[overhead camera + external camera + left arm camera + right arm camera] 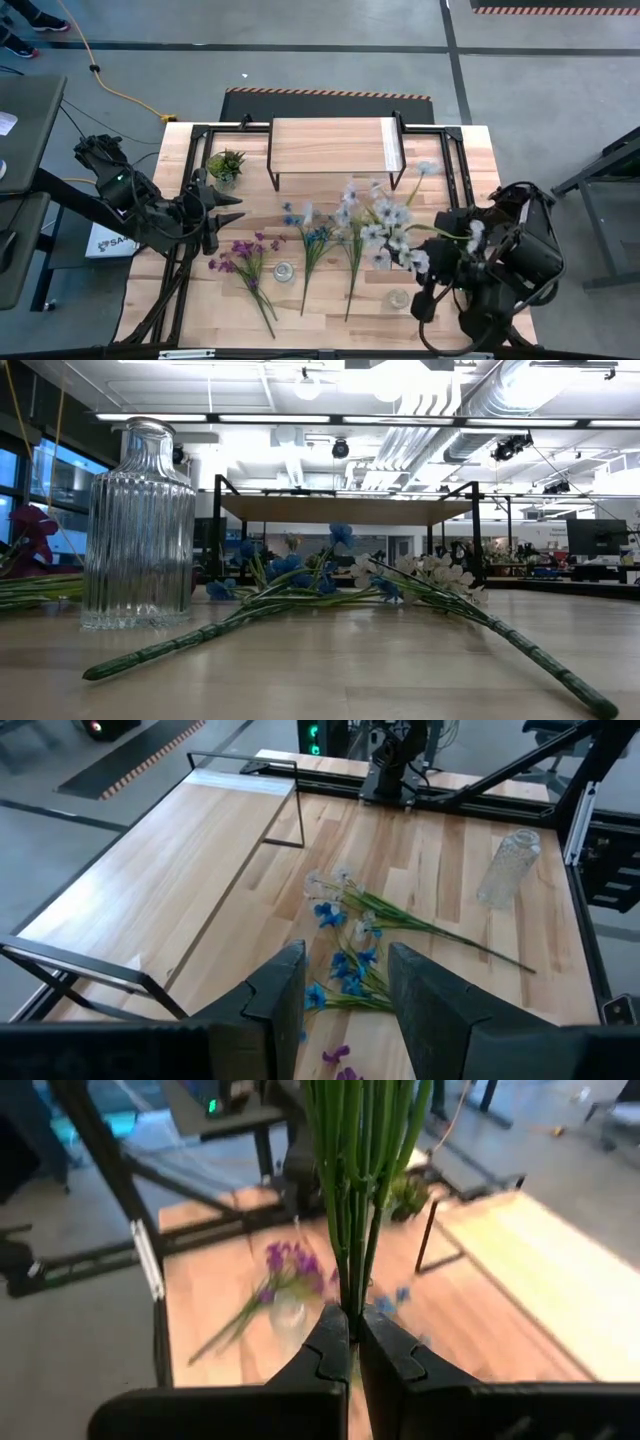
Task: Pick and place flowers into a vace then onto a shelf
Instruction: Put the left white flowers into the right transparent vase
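Observation:
My right gripper [446, 240] is at the table's right and shut on a bundle of green stems [355, 1180]. Their white-pale pink blossoms [388, 225] spread toward the table's middle. My left gripper [232, 208] is open and empty at the table's left; it also shows in its wrist view [345, 990]. A purple spray [245, 260], a blue spray [315, 240] and another pale spray [350, 255] lie flat on the table. Two clear glass vases [284, 272] [398, 298] stand near the front. The shelf [335, 145] stands at the far edge. My right gripper pinches several green stems together [352, 1295] between its two fingers [325, 1345], at the fingertips. The stems run on beyond the fingertips, and the blossoms are out of the wrist view. In the high view the spray reaches from the gripper toward the table's left, above the sprays lying there.
A small green potted plant [226, 163] stands left of the shelf. Black metal frames [455, 165] run along both table sides. In the low view a ribbed vase [140, 525] stands at the left, with stems [530, 655] lying across the table.

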Robot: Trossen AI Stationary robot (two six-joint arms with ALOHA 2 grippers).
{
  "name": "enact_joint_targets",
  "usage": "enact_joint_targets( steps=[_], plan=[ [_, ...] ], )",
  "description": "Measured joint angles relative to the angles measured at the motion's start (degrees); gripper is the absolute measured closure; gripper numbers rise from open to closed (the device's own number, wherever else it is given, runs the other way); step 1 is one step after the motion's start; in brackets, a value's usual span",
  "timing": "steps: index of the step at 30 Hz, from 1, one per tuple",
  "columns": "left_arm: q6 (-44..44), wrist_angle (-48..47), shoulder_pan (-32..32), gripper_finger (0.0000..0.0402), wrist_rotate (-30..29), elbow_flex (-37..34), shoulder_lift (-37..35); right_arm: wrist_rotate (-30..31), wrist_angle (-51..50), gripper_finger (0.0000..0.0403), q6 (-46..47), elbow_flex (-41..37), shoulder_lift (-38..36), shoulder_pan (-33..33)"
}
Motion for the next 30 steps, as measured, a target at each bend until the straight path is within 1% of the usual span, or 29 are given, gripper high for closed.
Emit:
enact_joint_targets(
  steps=[2,9,13,16,20,30],
  plan=[
    [0.0,0.35,0.0,0.0222,0.0,0.0,0.0,-0.73,-0.04,0.0403,0.7,0.0,0.0,0.88],
    [0.0,0.48,0.0,0.0224,0.0,0.0,0.0,-0.04,0.0,0.0403,3.34,0.0,0.0,4.54],
    [-0.01,0.85,0.0,0.0222,0.0,0.0,0.0,-3.45,-0.14,0.0403,6.42,0.0,0.0,4.91],
    [-0.02,1.32,0.0,0.0224,0.0,0.0,0.0,-5.32,-0.21,0.0403,7.82,-1.42,0.0,4.68],
    [0.0,2.66,0.0,0.0223,0.0,0.0,0.02,-7.86,0.03,0.0403,10.34,-4.48,0.07,4.68],
    [0.04,3.93,0.0,0.0222,0.0,0.0,0.02,-9.36,5.63,0.0403,13.01,-17.04,0.04,4.68]
  ],
)
